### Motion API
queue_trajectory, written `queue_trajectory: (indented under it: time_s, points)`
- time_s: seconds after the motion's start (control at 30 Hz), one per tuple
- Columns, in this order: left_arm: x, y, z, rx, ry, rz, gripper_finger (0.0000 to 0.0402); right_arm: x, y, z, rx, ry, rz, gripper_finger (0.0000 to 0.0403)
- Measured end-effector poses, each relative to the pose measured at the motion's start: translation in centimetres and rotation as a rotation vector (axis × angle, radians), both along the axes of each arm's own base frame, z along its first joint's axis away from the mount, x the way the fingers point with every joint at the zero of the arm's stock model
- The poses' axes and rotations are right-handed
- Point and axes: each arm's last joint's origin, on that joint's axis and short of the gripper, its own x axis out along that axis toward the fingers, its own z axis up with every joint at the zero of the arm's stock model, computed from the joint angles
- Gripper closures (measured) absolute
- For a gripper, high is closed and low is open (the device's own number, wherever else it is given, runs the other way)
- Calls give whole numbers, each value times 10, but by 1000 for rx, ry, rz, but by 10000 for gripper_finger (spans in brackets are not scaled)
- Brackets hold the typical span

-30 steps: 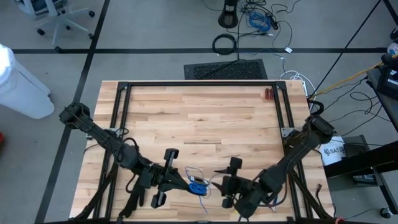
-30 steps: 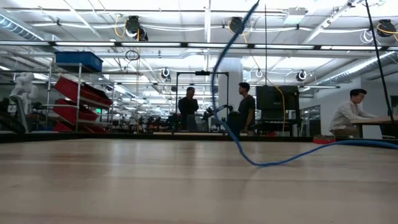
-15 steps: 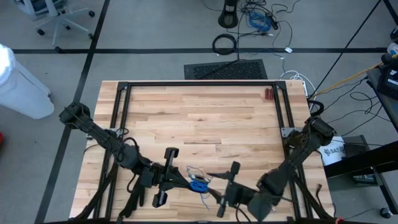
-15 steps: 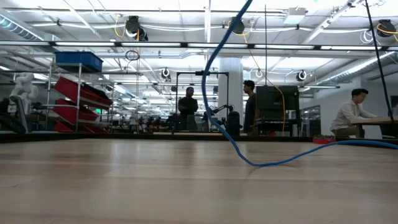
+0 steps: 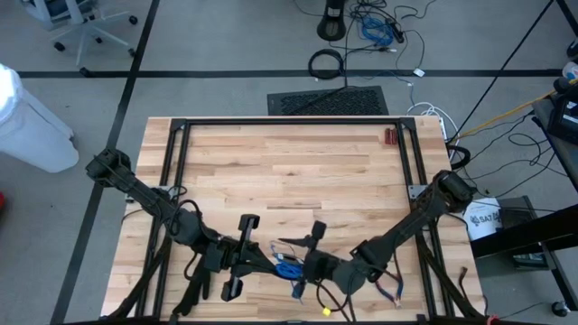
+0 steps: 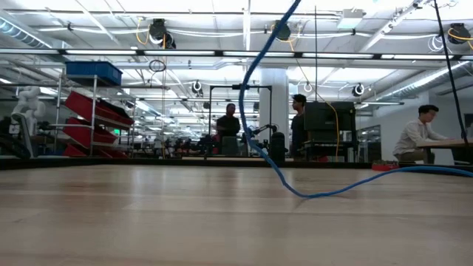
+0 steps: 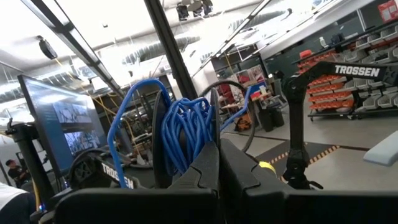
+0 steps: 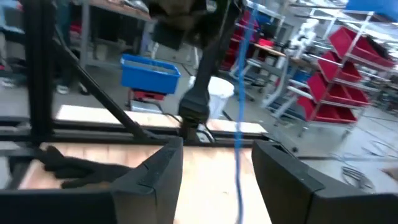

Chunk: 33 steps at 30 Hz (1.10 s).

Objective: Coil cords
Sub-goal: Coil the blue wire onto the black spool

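Note:
The blue cord (image 5: 287, 268) is gathered into a small bundle of loops (image 7: 186, 130) near the table's front edge, with my left gripper (image 5: 271, 264) shut on it. From the bundle a loose strand (image 6: 255, 111) drops to the tabletop and runs off to one side (image 6: 414, 174). My right gripper (image 8: 217, 168) stands open and level just right of the bundle. A single strand (image 8: 239, 118) hangs between its fingers, apart from both. My left gripper pinches the bundle of loops at its lower part (image 7: 202, 146) between its two shut fingers (image 7: 239, 171). The fingers slant slightly upward, coming from the table's left. The bundle stands up above the fingertips, lifted clear, with slack strands trailing down to the table.
Black frame rails (image 5: 289, 122) border the wooden tabletop (image 5: 289, 171). A small dark red object lies at the far right corner. A thick black cable ring (image 5: 326, 63) lies on the floor beyond. People stand and sit in the room behind the table.
My right gripper has swung toward the table's left, up to the left gripper and the cord bundle. It has risen a little, tipped up to level, and stayed open. The hanging strand has shifted slightly. The left gripper has kept still.

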Motion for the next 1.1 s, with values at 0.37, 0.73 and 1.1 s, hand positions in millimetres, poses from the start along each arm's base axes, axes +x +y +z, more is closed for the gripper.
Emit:
queue_trajectory:
  time_s: [0.37, 0.73, 1.1]
  points:
    - [0, 0, 0, 0, 0, 0, 402, 2, -3, 3, -35, -5, -5, 322]
    - [0, 0, 0, 1, 0, 0, 402, 4, -4, 3, -32, -4, 38, 400]
    - [0, 0, 0, 2, -2, -8, 402, 11, -3, 1, 6, -36, 184, 402]
